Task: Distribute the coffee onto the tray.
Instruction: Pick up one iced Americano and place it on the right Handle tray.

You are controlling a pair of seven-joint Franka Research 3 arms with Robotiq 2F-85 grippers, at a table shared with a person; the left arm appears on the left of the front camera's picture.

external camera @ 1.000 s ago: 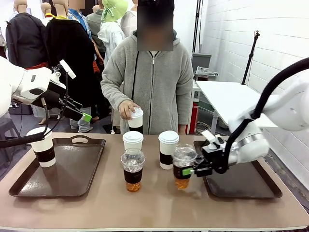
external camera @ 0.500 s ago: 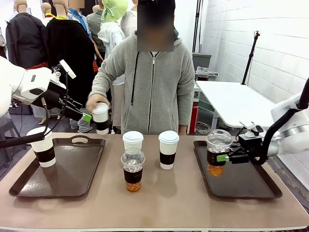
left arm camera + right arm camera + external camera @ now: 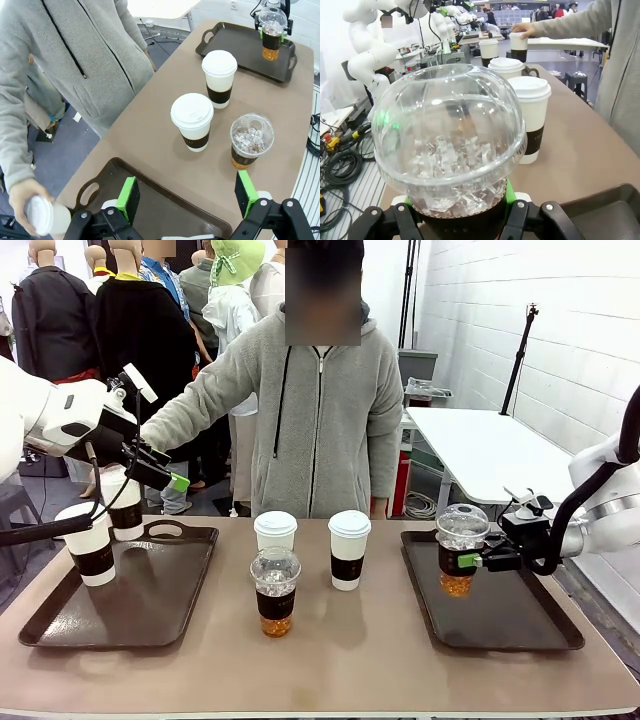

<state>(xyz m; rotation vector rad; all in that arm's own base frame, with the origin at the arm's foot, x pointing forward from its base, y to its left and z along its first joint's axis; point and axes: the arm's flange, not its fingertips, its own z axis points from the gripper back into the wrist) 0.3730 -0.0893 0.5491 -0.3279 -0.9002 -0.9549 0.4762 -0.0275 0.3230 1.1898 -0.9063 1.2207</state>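
Tabletop [image 3: 330, 665] is tan, with a brown tray [image 3: 520, 625] toward the white wall [image 3: 580, 360].

We look from the front across the table [image 3: 330, 670] at the person [image 3: 320, 430], from the left wrist down over the left tray [image 3: 165, 205], from the right wrist close behind a dome cup [image 3: 450, 140], all three sharing the middle cups [image 3: 349, 550].

White block wall [image 3: 570, 310], apparently bluish floor [image 3: 75, 150]

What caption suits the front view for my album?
Right arm's fingers clamp a dome-lidded iced cup over the right tray; a person holds a paper cup by the left tray.
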